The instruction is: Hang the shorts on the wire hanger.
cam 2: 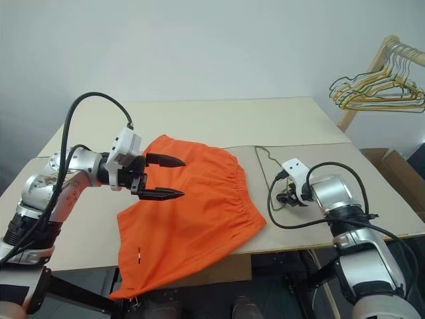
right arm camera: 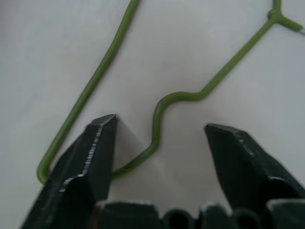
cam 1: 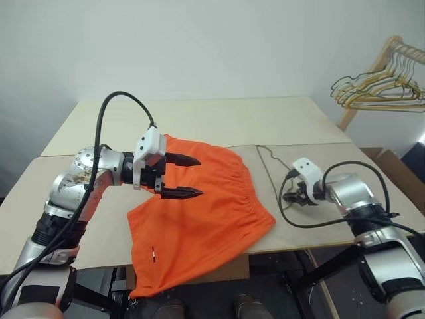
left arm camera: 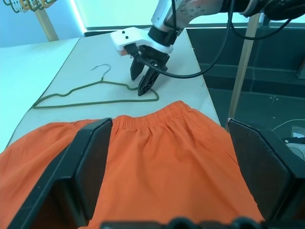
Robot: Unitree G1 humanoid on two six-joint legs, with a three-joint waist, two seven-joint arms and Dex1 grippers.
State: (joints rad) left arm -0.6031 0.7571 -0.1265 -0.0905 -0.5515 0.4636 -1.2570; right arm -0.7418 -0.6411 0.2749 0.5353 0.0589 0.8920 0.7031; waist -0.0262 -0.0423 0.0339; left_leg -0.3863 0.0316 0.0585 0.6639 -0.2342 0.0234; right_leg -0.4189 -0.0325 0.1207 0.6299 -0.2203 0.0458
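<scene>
With my left gripper (cam 1: pixel 192 177) spread wide above the limp orange shorts (cam 1: pixel 199 219) on the table (cam 1: pixel 219 119), I have my right gripper (right arm camera: pixel 159 138), jaws apart and empty, straddling the thin, springy wire hanger (left arm camera: pixel 95 93) at its shoulder bend beside them, which looks the best hold.

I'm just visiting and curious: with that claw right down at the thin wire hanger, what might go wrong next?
The wire hanger lies flat and thin on the table, so the right gripper, its jaws open astride one bend of the wire, may pinch table or push the wire away instead of lifting it.

The shorts droop over the table's front edge; a tug from the left gripper could slide them off.
</scene>
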